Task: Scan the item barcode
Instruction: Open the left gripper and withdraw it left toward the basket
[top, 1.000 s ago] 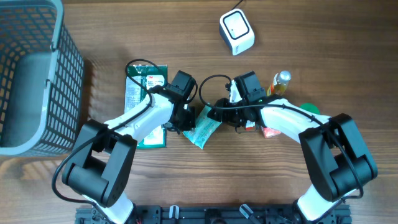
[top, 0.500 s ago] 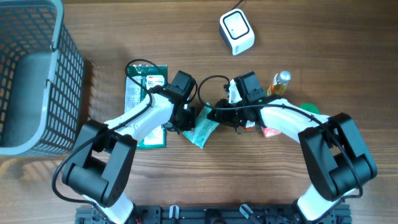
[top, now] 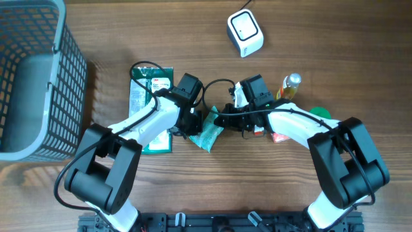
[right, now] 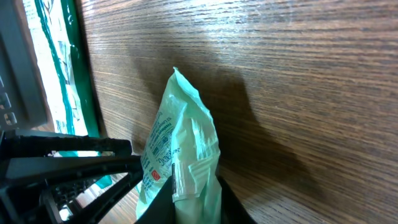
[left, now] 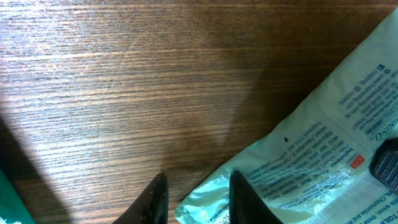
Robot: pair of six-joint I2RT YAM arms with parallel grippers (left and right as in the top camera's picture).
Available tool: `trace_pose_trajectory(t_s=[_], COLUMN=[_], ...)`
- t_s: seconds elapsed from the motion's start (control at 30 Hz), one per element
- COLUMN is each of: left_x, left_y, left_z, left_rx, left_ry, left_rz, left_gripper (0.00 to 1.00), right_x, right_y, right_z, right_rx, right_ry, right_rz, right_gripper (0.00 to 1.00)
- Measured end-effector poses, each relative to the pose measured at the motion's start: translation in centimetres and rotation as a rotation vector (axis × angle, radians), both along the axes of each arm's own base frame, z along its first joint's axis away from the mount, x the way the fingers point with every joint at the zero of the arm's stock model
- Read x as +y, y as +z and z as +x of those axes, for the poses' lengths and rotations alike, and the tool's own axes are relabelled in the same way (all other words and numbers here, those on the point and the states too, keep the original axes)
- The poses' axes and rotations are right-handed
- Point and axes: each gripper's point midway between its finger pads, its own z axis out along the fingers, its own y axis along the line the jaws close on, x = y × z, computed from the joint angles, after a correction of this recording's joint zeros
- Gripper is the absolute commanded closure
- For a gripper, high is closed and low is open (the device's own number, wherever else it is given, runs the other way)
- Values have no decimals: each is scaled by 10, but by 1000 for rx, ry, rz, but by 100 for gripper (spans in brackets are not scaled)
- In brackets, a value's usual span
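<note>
So the pale green pouch sits mid-bench, right between the two arms, tipped up on edge and throwing a shadow on the wood. The right fingers are clamped on one end of it, pouch squeezed between them. The left fingers stand only a little apart with the crumpled opposite corner between them, and that looks like a pinch too. Just left of the pouch a flat green pack lies partly under the left arm. On the right side there's a red pack, a green lid and a small bottle, all bunched near the right arm. Grey basket is way off left. White scanner is at the far edge, well apart from the pouch.
</note>
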Motion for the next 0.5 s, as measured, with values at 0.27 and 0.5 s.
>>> trace_pose_trajectory(t_s=[0.27,0.5], left_x=[0,14], left_y=[0,13], left_z=[1,24], left_rx=[-2,-31], left_ry=[1,70], left_rz=[-1,-15], left_gripper=[85,83], right_x=[0,0], right_y=[0,0], right_z=[0,0], right_rx=[-7,-9], right_ry=[7,10], right_rz=[-1,-1], right_gripper=[96,96])
